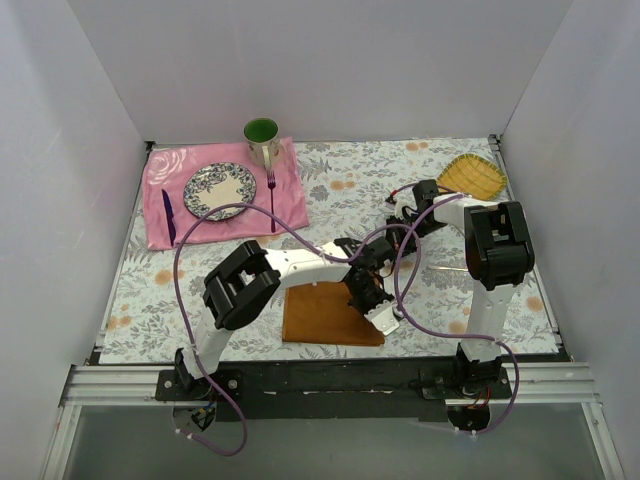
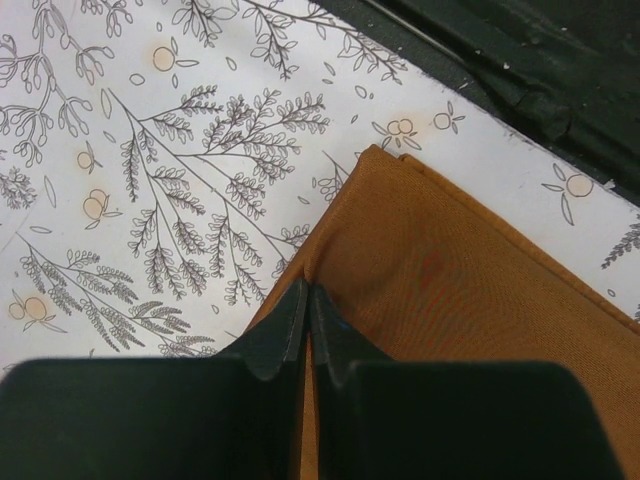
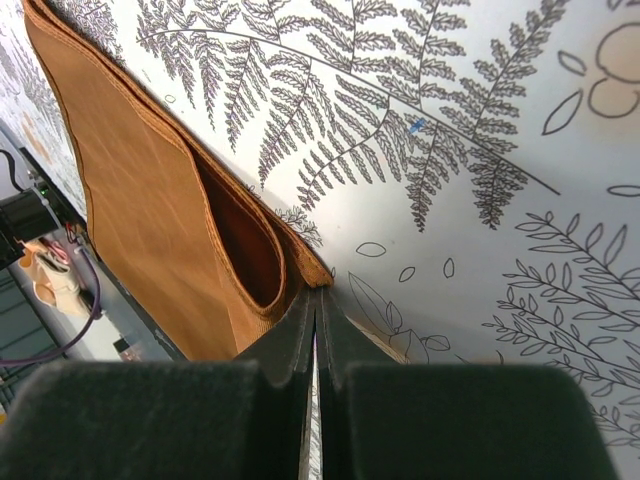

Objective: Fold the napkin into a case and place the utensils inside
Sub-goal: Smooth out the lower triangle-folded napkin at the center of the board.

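The rust-orange napkin [image 1: 320, 318] lies folded flat near the table's front edge. Both grippers are at its right side. My left gripper [image 1: 358, 292] [image 2: 305, 292] is shut on the napkin's [image 2: 460, 300] edge, with orange cloth showing between its jaws. The right gripper [image 1: 386, 320] [image 3: 318, 292] is shut on a corner of the napkin [image 3: 140, 200], where the folded layers gape like a pocket. Two utensils lie far off on the pink cloth: a purple fork [image 1: 271, 200] and a dark blue knife [image 1: 168, 215].
At the back left is a pink cloth [image 1: 160, 178] with a patterned plate [image 1: 218, 190], and a green cup [image 1: 262, 138] behind it. A yellow dish [image 1: 472, 175] sits back right. The black rail [image 1: 320, 380] runs just in front of the napkin. White walls enclose three sides.
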`<action>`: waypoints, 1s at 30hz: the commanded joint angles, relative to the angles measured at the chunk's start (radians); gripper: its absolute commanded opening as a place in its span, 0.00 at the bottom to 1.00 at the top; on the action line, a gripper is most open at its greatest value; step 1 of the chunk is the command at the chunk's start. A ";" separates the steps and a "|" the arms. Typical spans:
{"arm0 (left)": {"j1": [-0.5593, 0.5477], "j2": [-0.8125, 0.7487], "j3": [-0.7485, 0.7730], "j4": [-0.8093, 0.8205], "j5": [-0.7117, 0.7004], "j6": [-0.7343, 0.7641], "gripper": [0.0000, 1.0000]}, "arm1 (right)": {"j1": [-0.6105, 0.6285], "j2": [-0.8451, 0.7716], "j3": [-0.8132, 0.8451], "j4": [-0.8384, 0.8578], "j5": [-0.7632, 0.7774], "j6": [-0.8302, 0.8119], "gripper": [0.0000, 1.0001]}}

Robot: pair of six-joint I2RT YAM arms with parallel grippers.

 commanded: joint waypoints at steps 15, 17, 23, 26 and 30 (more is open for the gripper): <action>-0.017 -0.038 0.019 0.009 0.019 -0.073 0.23 | 0.010 0.056 0.029 0.014 0.084 -0.029 0.05; -0.013 -0.055 0.031 0.020 0.019 -0.111 0.29 | 0.010 0.042 0.065 -0.002 0.067 -0.029 0.09; 0.049 -0.186 -0.001 0.025 0.108 -0.264 0.39 | 0.009 -0.021 0.222 -0.110 0.064 -0.126 0.29; 0.084 -0.289 -0.078 0.034 0.116 -0.342 0.51 | 0.004 -0.019 0.304 -0.185 0.098 -0.175 0.37; 0.163 -0.436 -0.165 0.117 0.116 -0.541 0.58 | -0.013 0.012 0.387 -0.246 0.082 -0.279 0.40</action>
